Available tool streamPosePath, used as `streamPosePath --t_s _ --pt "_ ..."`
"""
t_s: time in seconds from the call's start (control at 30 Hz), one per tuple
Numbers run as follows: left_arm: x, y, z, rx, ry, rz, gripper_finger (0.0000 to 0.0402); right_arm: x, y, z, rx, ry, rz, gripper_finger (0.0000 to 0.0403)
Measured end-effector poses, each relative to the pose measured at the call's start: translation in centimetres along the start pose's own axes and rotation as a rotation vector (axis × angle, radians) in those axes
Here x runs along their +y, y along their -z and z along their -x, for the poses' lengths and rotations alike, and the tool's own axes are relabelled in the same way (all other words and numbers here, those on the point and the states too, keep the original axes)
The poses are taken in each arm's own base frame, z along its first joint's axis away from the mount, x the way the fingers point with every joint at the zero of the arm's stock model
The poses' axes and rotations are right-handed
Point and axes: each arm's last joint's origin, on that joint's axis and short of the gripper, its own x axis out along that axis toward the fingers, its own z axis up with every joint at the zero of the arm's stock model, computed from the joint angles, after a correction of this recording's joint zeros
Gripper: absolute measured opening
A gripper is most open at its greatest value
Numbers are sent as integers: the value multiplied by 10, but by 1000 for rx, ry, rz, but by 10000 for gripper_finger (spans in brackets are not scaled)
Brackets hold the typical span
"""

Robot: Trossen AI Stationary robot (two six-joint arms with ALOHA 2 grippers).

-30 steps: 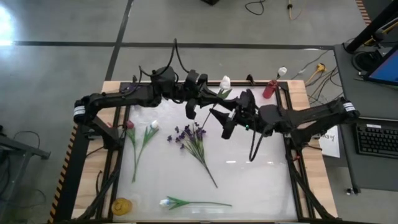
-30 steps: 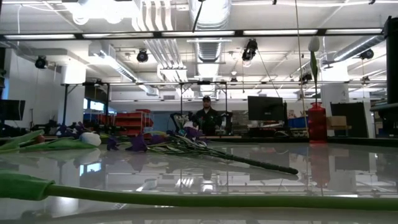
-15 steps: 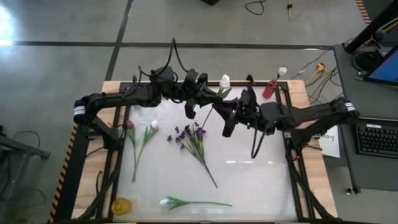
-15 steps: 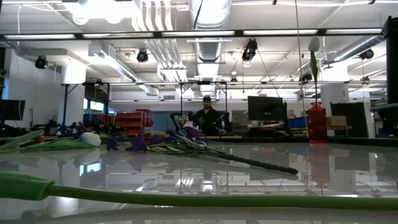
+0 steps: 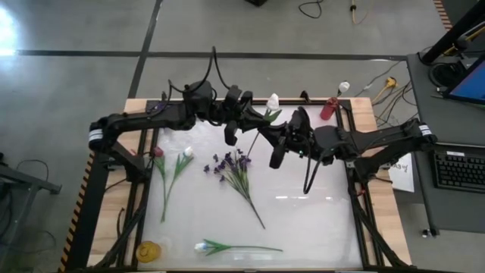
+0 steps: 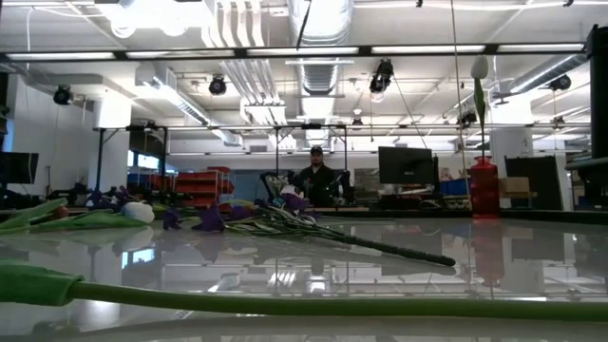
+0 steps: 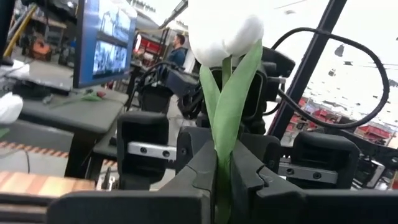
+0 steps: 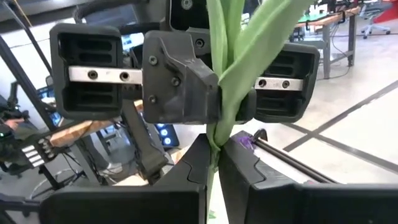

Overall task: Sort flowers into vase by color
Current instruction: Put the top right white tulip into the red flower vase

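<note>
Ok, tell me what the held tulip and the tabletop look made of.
White tulip: likely fabric or plastic; matte bloom, flat ribbon-like green leaves, pinched by both the left gripper and the right gripper. Tabletop: glossy, perhaps glass or acrylic; it mirrors the ceiling lights.

I count 4 white tulips (image 5: 273,99), 1 purple spray (image 5: 231,164), 1 pink-red bud (image 5: 158,152), 1 red vase (image 5: 329,108), 1 yellow vase (image 5: 148,249), and 2 grippers.
</note>
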Motion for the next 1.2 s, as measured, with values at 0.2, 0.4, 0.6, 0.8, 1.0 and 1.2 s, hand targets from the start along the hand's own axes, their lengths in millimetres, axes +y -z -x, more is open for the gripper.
streamPosePath --t_s 0.2,0.4,0.6,0.8,1.0,1.2 --pt "-6 -6 17 80 -43 -74 70 0 1 0 10 7 35 14" --pt "-21 -11 42 199 -149 -151 135 -3 1 0 -11 85 92 13" --pt "-30 -7 61 324 -257 -161 159 -17 -4 1 -46 333 164 13" --pt "-40 2 70 361 -242 -152 160 -47 -6 11 -2 562 163 13" --pt "-48 23 84 344 -277 -143 160 -71 -16 37 15 650 103 13" --pt "-49 34 94 257 -267 -108 160 -85 -37 68 -46 719 121 13"
